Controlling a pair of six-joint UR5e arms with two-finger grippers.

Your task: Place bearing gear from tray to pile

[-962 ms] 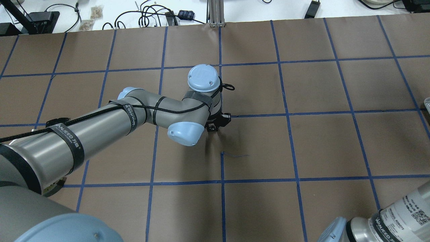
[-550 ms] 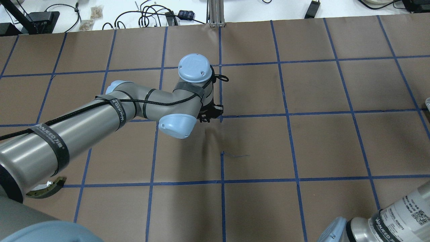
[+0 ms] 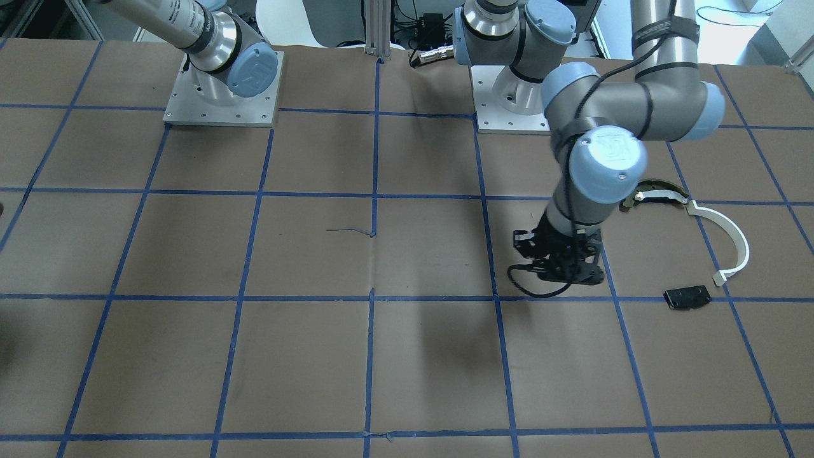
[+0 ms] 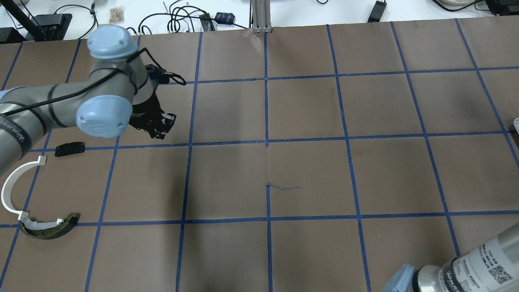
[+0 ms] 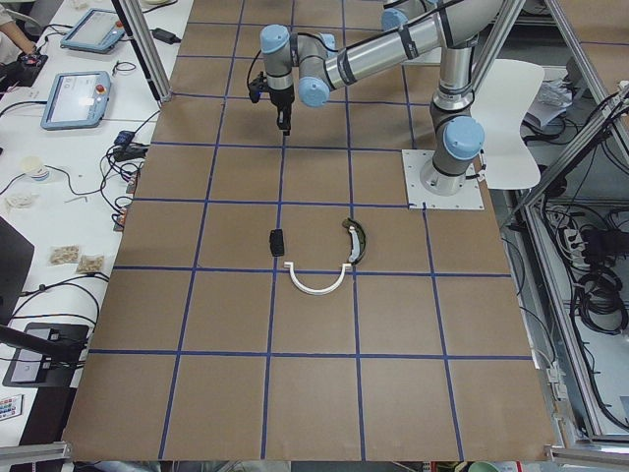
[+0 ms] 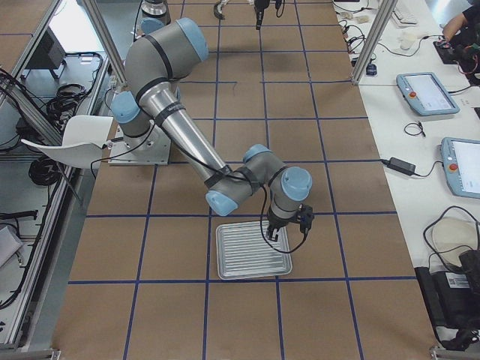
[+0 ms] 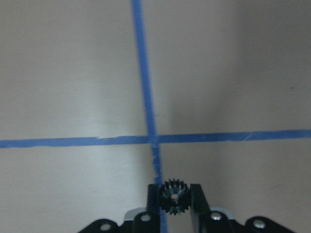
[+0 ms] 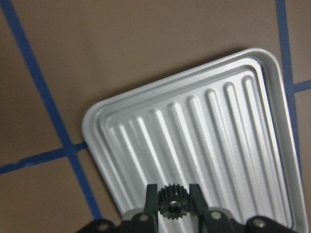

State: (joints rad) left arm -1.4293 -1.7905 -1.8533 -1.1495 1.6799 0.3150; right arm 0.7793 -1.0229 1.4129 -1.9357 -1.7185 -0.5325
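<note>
Matt brown paper [image 4: 308, 170] as the work surface, smooth, faintly smudged and creased. Blue tape [image 4: 348, 138] on it in a grid, slightly shinier. Bare metal tray [image 8: 209, 126], silvery and ribbed, satin sheen with soft highlights along the ridges. Above the tray, a gear [image 8: 168, 200]: black, dull, crisp teeth. Well apart from the tray, a second gear [image 7: 174, 196], same black finish, pale centre. Also far from the tray: a white arc [image 4: 15, 173], smooth, plastic by the look; a curved piece [image 4: 44, 234], dull olive with white patches; a small plate [image 4: 69, 149], flat matt black. Arm [image 4: 69, 99] in smooth grey metal, with pale-blue plastic caps [image 4: 104, 116].
</note>
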